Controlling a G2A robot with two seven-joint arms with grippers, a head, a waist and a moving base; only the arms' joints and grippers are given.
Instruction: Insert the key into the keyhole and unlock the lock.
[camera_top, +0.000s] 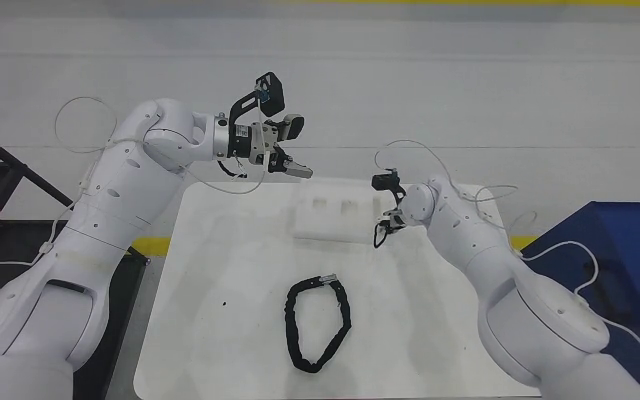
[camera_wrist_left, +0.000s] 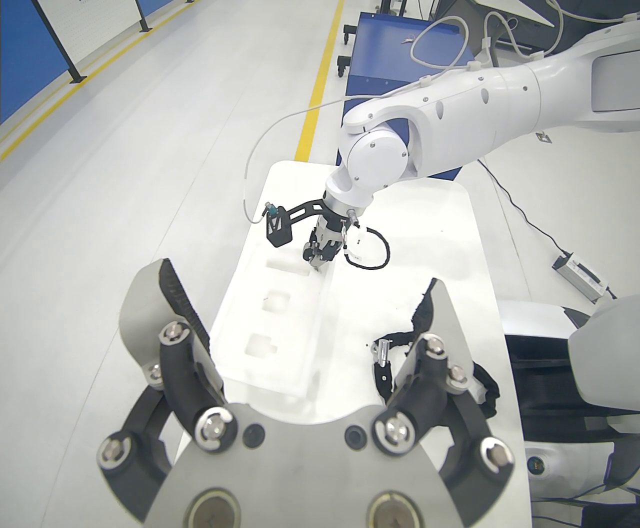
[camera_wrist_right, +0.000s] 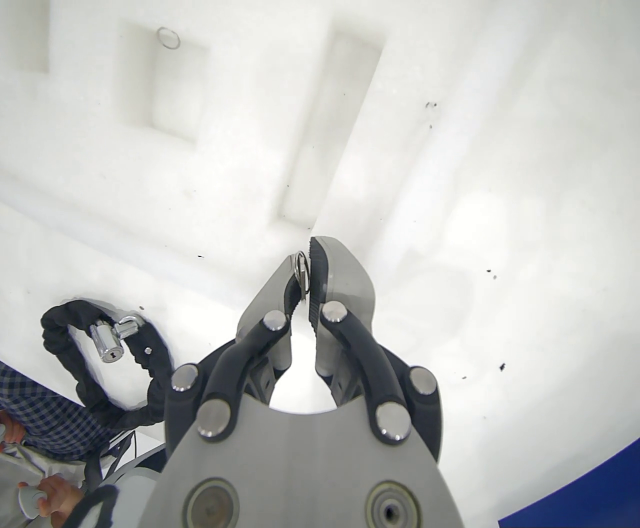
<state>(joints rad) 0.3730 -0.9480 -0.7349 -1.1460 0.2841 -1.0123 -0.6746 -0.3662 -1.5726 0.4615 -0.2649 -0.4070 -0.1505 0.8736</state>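
A black fabric-covered chain lock (camera_top: 318, 325) lies in a loop on the white table (camera_top: 230, 330), its silver lock cylinder (camera_wrist_right: 106, 341) with the keyhole facing up in the right wrist view. My right gripper (camera_wrist_right: 301, 272) is shut on a small metal key with a ring (camera_wrist_right: 301, 270), just above the near end of the white foam tray (camera_top: 335, 220). In the left wrist view the lock (camera_wrist_left: 385, 357) sits below my left gripper (camera_wrist_left: 300, 300), which hangs open and empty above the table's far edge.
The foam tray (camera_wrist_left: 280, 320) has several rectangular recesses; one holds a loose key ring (camera_wrist_right: 168, 38). A blue cart (camera_top: 600, 240) stands to the right of the table.
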